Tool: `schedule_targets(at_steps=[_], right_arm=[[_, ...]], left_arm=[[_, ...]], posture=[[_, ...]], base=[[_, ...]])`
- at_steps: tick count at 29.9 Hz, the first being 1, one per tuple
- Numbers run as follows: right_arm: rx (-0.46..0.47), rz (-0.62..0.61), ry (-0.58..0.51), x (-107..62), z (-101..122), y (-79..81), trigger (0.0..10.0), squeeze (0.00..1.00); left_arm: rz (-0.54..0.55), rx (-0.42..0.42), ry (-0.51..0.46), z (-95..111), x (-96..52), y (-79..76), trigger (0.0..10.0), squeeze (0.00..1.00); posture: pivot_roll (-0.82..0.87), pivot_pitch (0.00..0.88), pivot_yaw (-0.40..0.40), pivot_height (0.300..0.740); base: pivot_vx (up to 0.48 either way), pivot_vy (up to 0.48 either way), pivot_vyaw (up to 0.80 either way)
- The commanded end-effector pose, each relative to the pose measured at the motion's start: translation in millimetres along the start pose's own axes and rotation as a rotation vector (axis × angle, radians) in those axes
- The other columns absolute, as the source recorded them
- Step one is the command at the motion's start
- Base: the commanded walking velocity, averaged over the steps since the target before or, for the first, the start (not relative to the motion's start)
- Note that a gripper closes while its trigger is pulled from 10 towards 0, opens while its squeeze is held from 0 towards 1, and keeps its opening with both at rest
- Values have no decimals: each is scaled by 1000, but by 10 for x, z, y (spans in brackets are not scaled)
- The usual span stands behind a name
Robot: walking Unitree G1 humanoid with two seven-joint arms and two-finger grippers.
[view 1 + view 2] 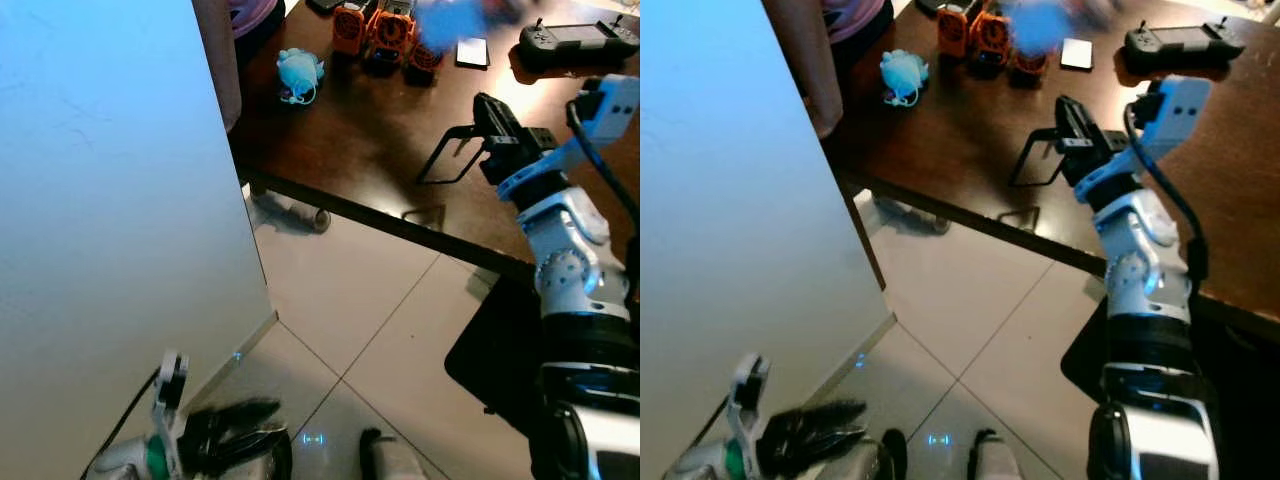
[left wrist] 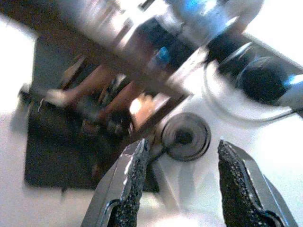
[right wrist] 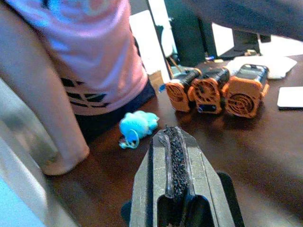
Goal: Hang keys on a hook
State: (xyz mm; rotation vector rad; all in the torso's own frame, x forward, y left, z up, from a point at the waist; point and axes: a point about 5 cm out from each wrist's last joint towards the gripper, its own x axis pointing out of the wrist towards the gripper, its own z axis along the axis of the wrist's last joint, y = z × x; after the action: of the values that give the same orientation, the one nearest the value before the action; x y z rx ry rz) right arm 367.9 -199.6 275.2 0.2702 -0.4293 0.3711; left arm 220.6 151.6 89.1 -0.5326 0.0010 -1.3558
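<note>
a: right wrist view, what do you see there?
b: the right gripper (image 3: 173,156) is above the dark brown table (image 3: 265,142), its two black fingers pressed together with nothing between. ahead of it lies a small blue plush keychain (image 3: 137,125), near the table edge. a person in a pink shirt (image 3: 90,52) stands just beside it.
a: and behind the keychain?
b: three orange and black devices (image 3: 215,90) in a row, and a black controller (image 1: 575,40) further to the right.
a: the left gripper?
b: the left gripper (image 2: 182,182) hangs low over the pale tiled floor (image 1: 340,290), beside a white wall panel (image 1: 110,220). its fingers stand apart, holding nothing.
</note>
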Motion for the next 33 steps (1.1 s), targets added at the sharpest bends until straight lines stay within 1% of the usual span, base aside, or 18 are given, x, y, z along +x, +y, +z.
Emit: schedule_targets(at_steps=[1, 2, 3, 8, 10, 11, 13, 15, 16, 18, 23, 29, 32, 33], right_arm=[[-4, 7, 3, 21, -24, 34, 0, 0], [-7, 13, 5, 37, -33, 59, 0, 0], [-7, 20, 5, 66, -43, 99, 0, 0], [-6, 23, -2, 83, -43, 119, 0, 0], [-9, 33, -6, 106, -42, 149, 0, 0], [-9, 33, -6, 106, -42, 149, 0, 0], [-15, 46, -10, 128, -39, 190, 0, 0], [-17, 60, -12, 145, -45, 235, 0, 0], [-22, 78, -10, 156, -61, 288, 0, 0], [-24, 82, -10, 158, -66, 301, 0, 0], [-29, 118, -11, 182, -97, 410, 0, 0], [-30, 129, -14, 191, -97, 437, 0, 0], [-33, 142, -21, 196, -90, 462, 0, 0], [-42, 150, -25, 193, -86, 473, 0, 0]], left_arm=[[-8, 4, -36, 67, 60, -53, 10000, 0], [-15, 37, -56, 151, 137, -58, 10000, 0], [-13, 97, -80, 280, 266, -59, 10000, 0], [-2, 120, -73, 331, 331, -50, 10000, 0], [29, 124, -61, 388, 404, -79, 10000, 0], [29, 124, -61, 388, 404, -79, 10000, 0], [88, 151, -30, 421, 466, -102, 10000, 0], [95, 168, -17, 439, 525, -120, 10000, 0], [85, 192, -11, 454, 575, -123, 10000, 0], [86, 199, -9, 460, 588, -126, 10000, 0], [81, 224, -22, 536, 680, -114, 10000, 0], [74, 233, -21, 569, 709, -117, 10000, 0], [74, 245, -23, 612, 752, -121, 10000, 0], [77, 252, -25, 628, 776, -117, 10000, 0]], posture=[[-66, 123, 72, 740], [-65, 122, 71, 740], [-64, 119, 67, 740], [-63, 118, 65, 740], [-62, 113, 64, 740], [-62, 113, 64, 740], [-61, 110, 62, 740], [-60, 106, 63, 740], [-59, 104, 65, 740], [-59, 104, 65, 740], [-56, 96, 73, 740], [-57, 97, 76, 740], [-57, 96, 82, 740], [-56, 96, 82, 740]], base=[[0, 0, 0], [0, 0, 0], [0, 0, 0], [0, 0, 0], [0, 0, 0], [0, 0, 0], [0, 0, 0], [-334, 0, 0], [-334, 0, 0], [-334, 0, 0], [-388, 0, 0], [-398, 0, 0], [-399, 0, 0], [-285, 0, 794]])
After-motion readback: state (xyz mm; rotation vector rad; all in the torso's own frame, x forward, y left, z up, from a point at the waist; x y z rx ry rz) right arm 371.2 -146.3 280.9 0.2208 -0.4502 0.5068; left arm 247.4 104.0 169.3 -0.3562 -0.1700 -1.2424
